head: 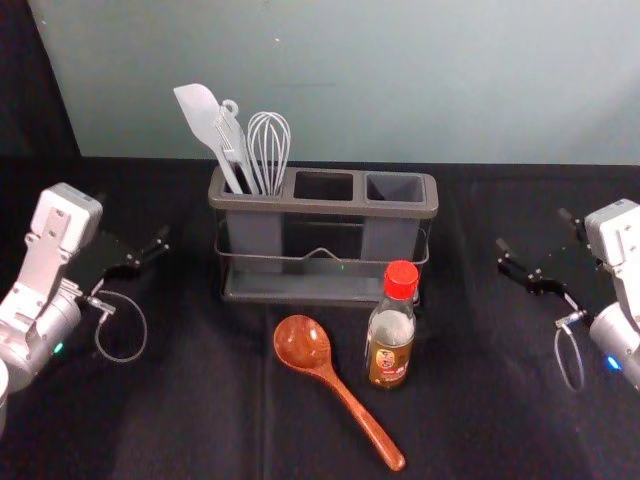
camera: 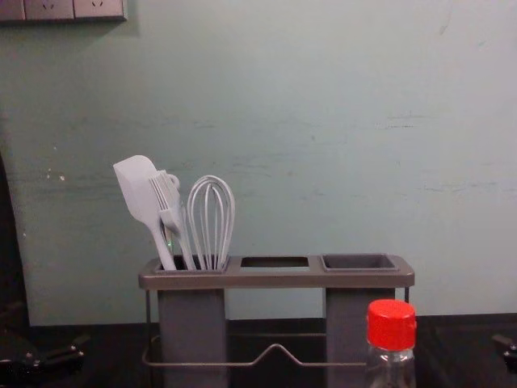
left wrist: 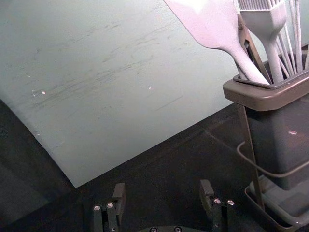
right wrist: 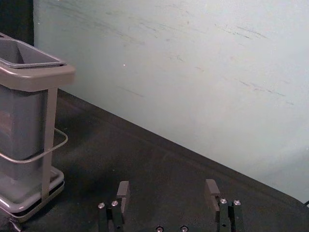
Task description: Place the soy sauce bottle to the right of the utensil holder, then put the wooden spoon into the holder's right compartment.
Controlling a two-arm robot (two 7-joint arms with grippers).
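My left gripper [head: 140, 256] stands open left of the utensil holder [head: 325, 205]; its fingertips show in the left wrist view [left wrist: 162, 191]. Opposite it, my right gripper [head: 532, 238] is open over the table at right; in the right wrist view nothing lies between the fingers of the gripper [right wrist: 167, 191]. The soy sauce bottle [head: 391, 335], red-capped, is upright in front of the holder's right part, and its cap appears in the chest view, bottle [camera: 392, 327]. The wooden spoon [head: 340, 385] lies left of the bottle, bowl toward the holder, handle slanting to the near right.
A spatula [head: 205, 122], a brush and a whisk [head: 269, 150] stand in the holder's left compartment. The right compartment [camera: 359, 262] holds nothing visible. A pale wall [head: 350, 80] rises behind the black-covered table [head: 200, 400].
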